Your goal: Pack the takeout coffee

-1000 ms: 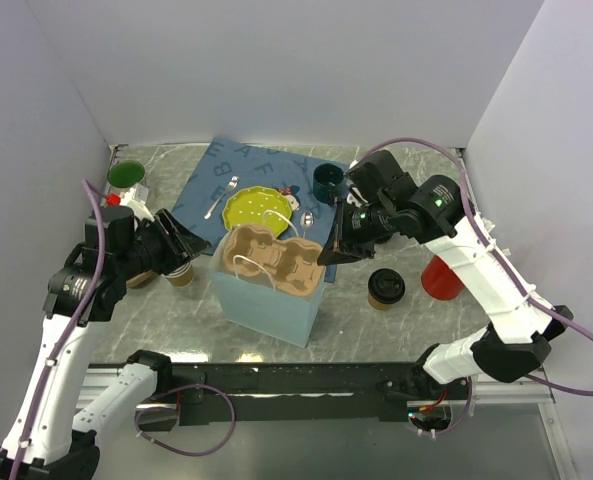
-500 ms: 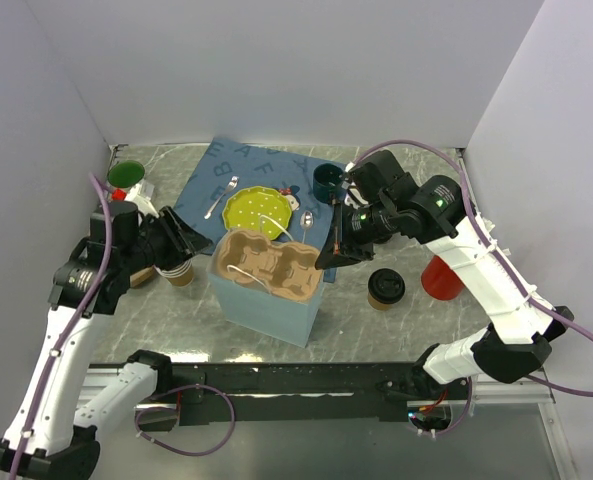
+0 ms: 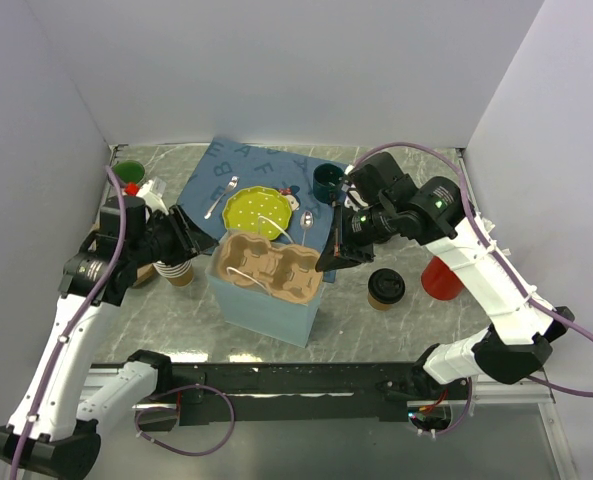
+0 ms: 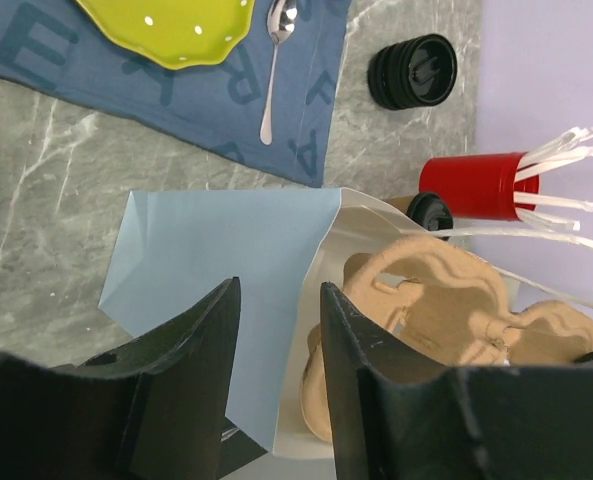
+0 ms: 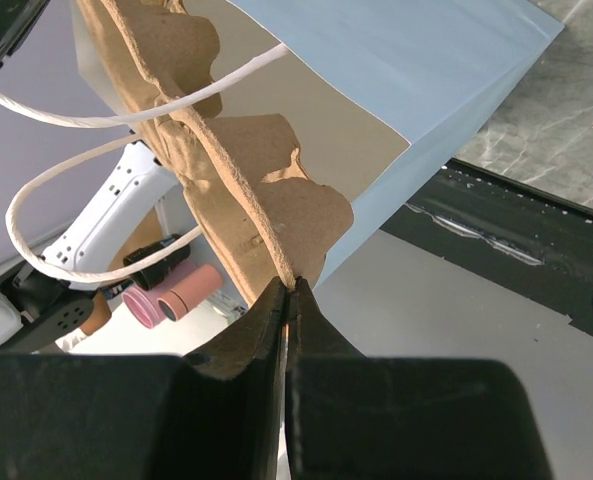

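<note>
Shifted over the last second: left gripper drawn in toward the bag's left side, jaws narrowing. Item: takeout coffee, upright and lidded on the table, just right of the blue paper bag, not yet packed. Nearer arm: right gripper, with the coffee to its right and nearward, pinched shut on the cardboard cup carrier in the bag mouth. The left gripper stands half open astride the bag wall, grip uncertain.

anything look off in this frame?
Yes: the cup carrier sits high in the mouth of the blue paper bag, its edge poking above the rim, pinched by the right gripper. Its cells look empty; the takeout coffee stands on the table beside the bag.
</note>
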Robot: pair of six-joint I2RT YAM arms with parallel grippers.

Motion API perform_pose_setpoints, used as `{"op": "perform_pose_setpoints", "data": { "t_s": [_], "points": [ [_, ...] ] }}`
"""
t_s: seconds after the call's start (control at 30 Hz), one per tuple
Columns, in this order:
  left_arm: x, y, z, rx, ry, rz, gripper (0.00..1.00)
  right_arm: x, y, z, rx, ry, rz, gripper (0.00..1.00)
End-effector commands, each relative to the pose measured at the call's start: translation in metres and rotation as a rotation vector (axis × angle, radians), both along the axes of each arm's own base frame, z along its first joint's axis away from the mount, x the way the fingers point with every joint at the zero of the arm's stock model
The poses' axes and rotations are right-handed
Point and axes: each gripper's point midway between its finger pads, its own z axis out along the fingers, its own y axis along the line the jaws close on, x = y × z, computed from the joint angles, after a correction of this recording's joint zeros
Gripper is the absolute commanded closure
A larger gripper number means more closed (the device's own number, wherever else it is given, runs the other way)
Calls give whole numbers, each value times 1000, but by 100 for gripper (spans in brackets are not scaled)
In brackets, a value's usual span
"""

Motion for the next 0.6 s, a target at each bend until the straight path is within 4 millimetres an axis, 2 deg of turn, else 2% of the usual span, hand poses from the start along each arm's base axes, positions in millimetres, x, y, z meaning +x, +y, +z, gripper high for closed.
{"op": "perform_pose_setpoints", "data": {
  "t_s": [0.0,0.07,0.1,0.17,0.2,0.3,0.57],
  "points": [
    [3,-7,15,-9,-71,-62,58,-35,-27,-7,-72,117,10,100],
    [3,-9,14,-15,-73,-72,60,-35,-25,-4,-55,122,10,100],
    [3,-9,13,-17,-73,-74,68,-36,-24,-3,-48,123,12,100],
    [1,-9,12,-17,-66,-75,76,-36,-21,-2,-31,130,8,100],
    [1,-10,12,-23,-65,-77,85,-37,-21,-2,-27,132,7,100],
    [-2,-12,15,-46,-74,-77,98,-35,-16,1,-6,138,3,100],
    [-7,-12,15,-55,-77,-77,99,-28,-9,5,-3,135,3,99]
  ]
}}
